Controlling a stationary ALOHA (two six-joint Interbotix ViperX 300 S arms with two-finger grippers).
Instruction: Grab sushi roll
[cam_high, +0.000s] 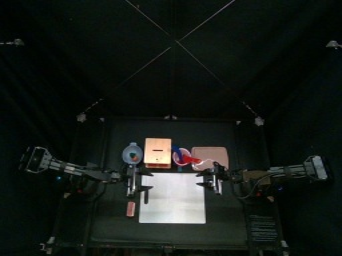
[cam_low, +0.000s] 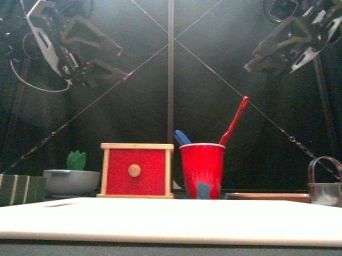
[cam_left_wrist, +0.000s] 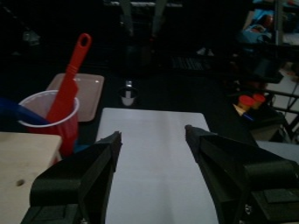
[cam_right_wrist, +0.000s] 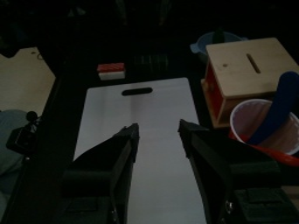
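Left fingers: black, blocky, spread wide, empty, hanging above the flat white board. Right fingers: apart too, a narrower gap, nothing held, over the same board. Board is smooth, rectangular, with a slot handle at one end. Roll: small red-and-white block on the desk just off that slotted end. Behind the board: square wooden box with red front, glossy red cup holding a red spatula.

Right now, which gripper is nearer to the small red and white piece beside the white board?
Left. The left gripper hangs at the left edge of the board, close to the piece; the right gripper is at the opposite, right edge.
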